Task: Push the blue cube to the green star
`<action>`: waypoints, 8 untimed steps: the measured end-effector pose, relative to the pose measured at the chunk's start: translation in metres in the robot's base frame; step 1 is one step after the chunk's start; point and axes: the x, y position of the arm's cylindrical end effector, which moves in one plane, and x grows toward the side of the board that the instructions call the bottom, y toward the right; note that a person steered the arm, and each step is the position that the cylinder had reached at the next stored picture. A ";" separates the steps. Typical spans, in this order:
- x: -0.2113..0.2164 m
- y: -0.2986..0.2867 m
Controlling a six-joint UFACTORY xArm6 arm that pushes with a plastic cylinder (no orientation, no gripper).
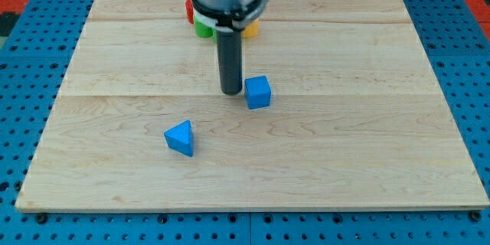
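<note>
Just blue cube (259,92) right of my tip (230,91)

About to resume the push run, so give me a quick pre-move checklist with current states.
1. Blue cube in view, flat on the board: ok.
2. My tip right beside the cube, on its view-left side; actual contact: cannot tell.
3. Green star located: cannot tell. Only bits of green block, red block and yellow block show behind the arm at the view's top.
4. Push side suits a move toward the view's top: not ok, tip is beside, not below.
5. Blue triangular block out of the path: ok.
</note>
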 end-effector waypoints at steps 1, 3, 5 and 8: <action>0.038 0.003; 0.020 0.101; -0.055 0.100; -0.057 0.036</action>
